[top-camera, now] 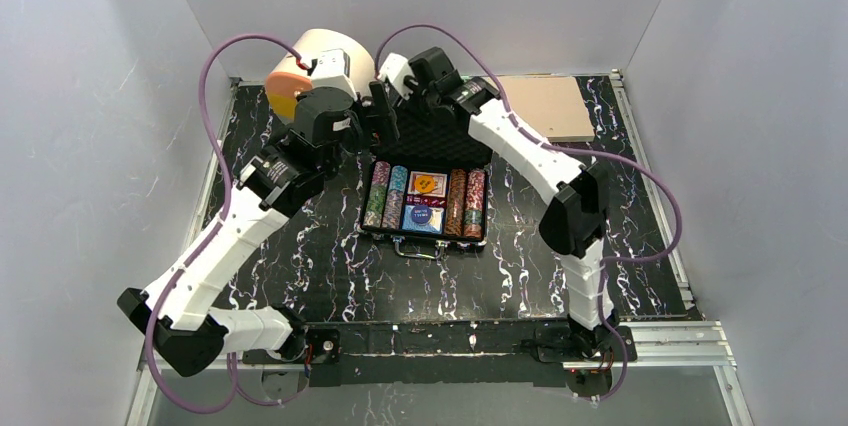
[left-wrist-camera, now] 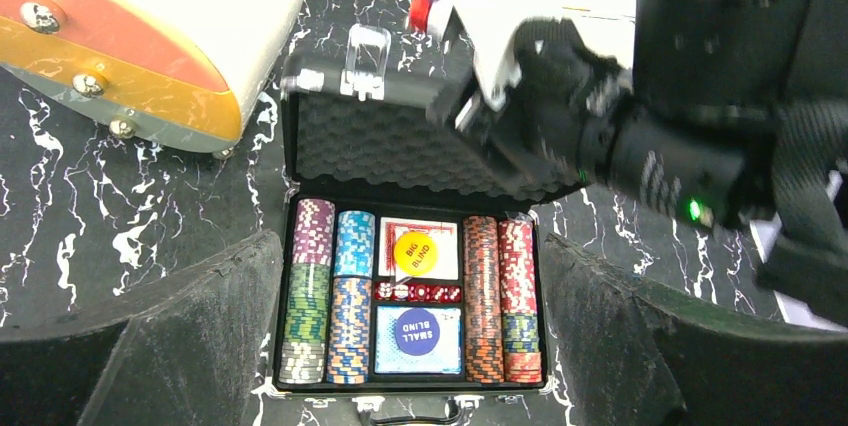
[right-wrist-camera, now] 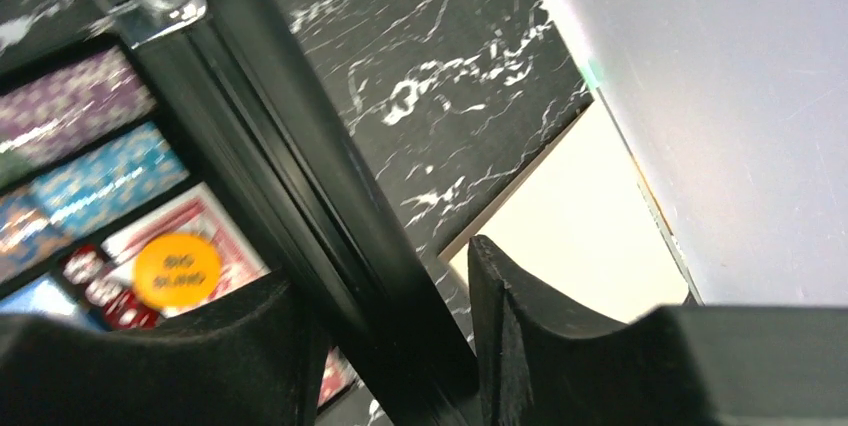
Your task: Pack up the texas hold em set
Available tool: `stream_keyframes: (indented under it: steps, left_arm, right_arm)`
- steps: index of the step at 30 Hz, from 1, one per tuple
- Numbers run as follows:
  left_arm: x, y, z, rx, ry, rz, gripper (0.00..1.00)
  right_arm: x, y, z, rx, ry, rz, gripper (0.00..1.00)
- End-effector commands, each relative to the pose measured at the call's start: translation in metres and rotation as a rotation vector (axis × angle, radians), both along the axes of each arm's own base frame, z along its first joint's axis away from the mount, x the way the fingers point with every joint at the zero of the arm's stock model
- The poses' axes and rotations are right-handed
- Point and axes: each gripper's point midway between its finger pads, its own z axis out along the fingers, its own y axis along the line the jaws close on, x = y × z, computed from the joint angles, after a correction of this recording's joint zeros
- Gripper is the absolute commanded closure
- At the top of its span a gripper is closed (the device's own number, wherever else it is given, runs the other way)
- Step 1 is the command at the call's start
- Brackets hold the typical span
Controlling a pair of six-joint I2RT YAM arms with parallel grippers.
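The black briefcase [top-camera: 372, 232] lies open mid-table, its foam-lined lid [left-wrist-camera: 400, 151] standing up at the back. Inside are rows of striped poker chips [left-wrist-camera: 312, 306], a red deck [left-wrist-camera: 445, 234] under a yellow "BIG BLIND" button [left-wrist-camera: 415, 253], red dice [left-wrist-camera: 420, 292], and a blue deck [left-wrist-camera: 450, 351] under a blue "SMALL BLIND" button [left-wrist-camera: 417, 325]. My right gripper [right-wrist-camera: 395, 286] is at the lid's top edge [right-wrist-camera: 330, 206], one finger on each side, pressing it. My left gripper [left-wrist-camera: 408, 246] hovers open over the case, holding nothing.
A big cream cylinder [top-camera: 320, 66] with an orange-yellow face lies just behind and left of the case, close to my left wrist. A flat tan board [top-camera: 545, 106] lies at the back right corner. White walls enclose the black marbled table [top-camera: 300, 266].
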Motion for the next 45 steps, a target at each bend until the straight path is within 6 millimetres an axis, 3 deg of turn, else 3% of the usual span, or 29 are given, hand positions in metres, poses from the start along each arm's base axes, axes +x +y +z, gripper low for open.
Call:
stream_keyframes:
  steps: [1, 4, 11, 14, 17, 21, 25, 29, 33, 36, 39, 45]
  left_arm:
    - [-0.009, 0.018, 0.018, -0.002, -0.046, 0.036, 0.02]
    - [-0.01, 0.022, 0.021, -0.003, -0.055, 0.047, 0.02]
    - [-0.013, 0.033, 0.031, -0.033, -0.105, 0.094, 0.02]
    - [-0.015, 0.033, 0.039, -0.04, -0.146, 0.069, 0.02]
    - [-0.019, 0.028, 0.045, -0.058, -0.192, 0.017, 0.02]
    - [-0.023, 0.022, 0.044, -0.079, -0.231, -0.032, 0.02]
    - [-0.022, 0.012, 0.032, -0.089, -0.214, -0.072, 0.02]
    - [-0.022, 0.001, -0.003, -0.102, -0.157, -0.105, 0.02]
    - [-0.026, -0.019, -0.053, -0.148, -0.056, -0.165, 0.13]
    - [-0.033, -0.053, -0.091, -0.202, 0.045, -0.303, 0.4]
    - [-0.038, -0.076, -0.128, -0.223, 0.156, -0.383, 0.53]
    - [-0.05, -0.104, -0.185, -0.218, 0.31, -0.512, 0.7]
  right_arm:
    - [-0.086, 0.017, -0.018, -0.032, 0.179, 0.067, 0.47]
    - [-0.119, 0.018, -0.017, -0.009, 0.226, 0.033, 0.47]
    - [-0.215, 0.016, -0.045, 0.131, 0.432, 0.015, 0.43]
    - [-0.268, 0.023, -0.04, 0.285, 0.596, 0.105, 0.34]
    - [-0.292, 0.017, -0.024, 0.452, 0.64, 0.123, 0.2]
    - [-0.304, -0.003, -0.013, 0.574, 0.619, 0.079, 0.11]
    - [-0.293, -0.028, -0.006, 0.638, 0.536, -0.054, 0.09]
    - [-0.27, -0.064, -0.013, 0.685, 0.425, -0.307, 0.11]
    - [-0.269, -0.088, -0.037, 0.719, 0.433, -0.485, 0.27]
    - [-0.28, -0.091, -0.063, 0.722, 0.531, -0.553, 0.42]
    - [-0.289, -0.094, -0.089, 0.676, 0.636, -0.618, 0.57]
    - [-0.297, -0.091, -0.119, 0.61, 0.746, -0.7, 0.74]
